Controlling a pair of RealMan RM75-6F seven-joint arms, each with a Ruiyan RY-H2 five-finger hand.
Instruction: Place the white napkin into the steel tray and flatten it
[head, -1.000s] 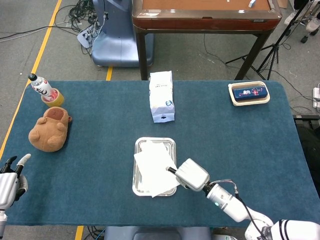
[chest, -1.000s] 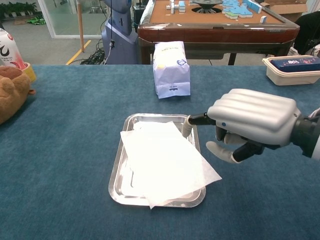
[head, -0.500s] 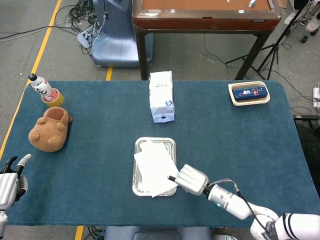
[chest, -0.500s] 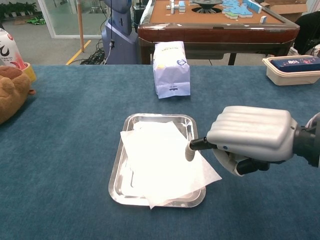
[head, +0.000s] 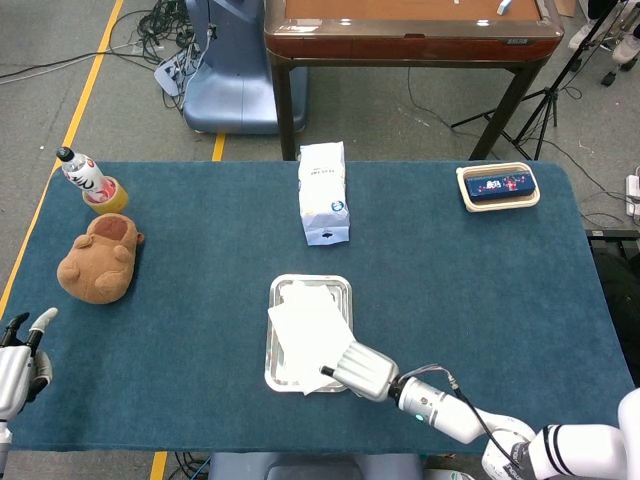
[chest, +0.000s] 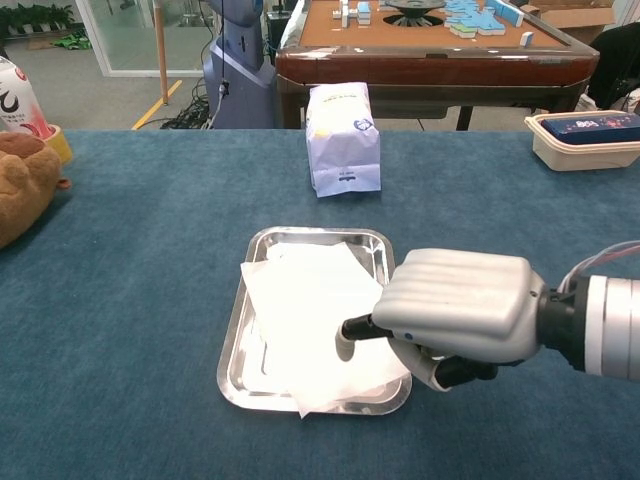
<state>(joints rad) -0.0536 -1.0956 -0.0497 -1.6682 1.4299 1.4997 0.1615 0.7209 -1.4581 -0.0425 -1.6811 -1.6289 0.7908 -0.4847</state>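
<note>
A white napkin (head: 308, 330) (chest: 310, 315) lies flat in the steel tray (head: 280, 290) (chest: 260, 242), its edges hanging over the left rim and the near right corner. My right hand (head: 362, 371) (chest: 455, 315) hovers palm-down over the tray's near right corner, covering part of the napkin, with one fingertip (chest: 346, 340) touching the paper. Nothing is gripped in it. My left hand (head: 18, 358) sits at the table's near left edge, far from the tray, fingers apart and holding nothing.
A white paper bag (head: 324, 192) (chest: 343, 138) stands behind the tray. A brown plush toy (head: 98, 258) and a bottle in a yellow cup (head: 88, 178) are at the left. A cream box (head: 497, 186) sits far right. A wooden table (head: 410, 30) stands beyond.
My right hand has moved toward me and leftward from the tray's right rim onto its near right corner, now covering the napkin's overhanging corner. The left hand has barely shifted.
</note>
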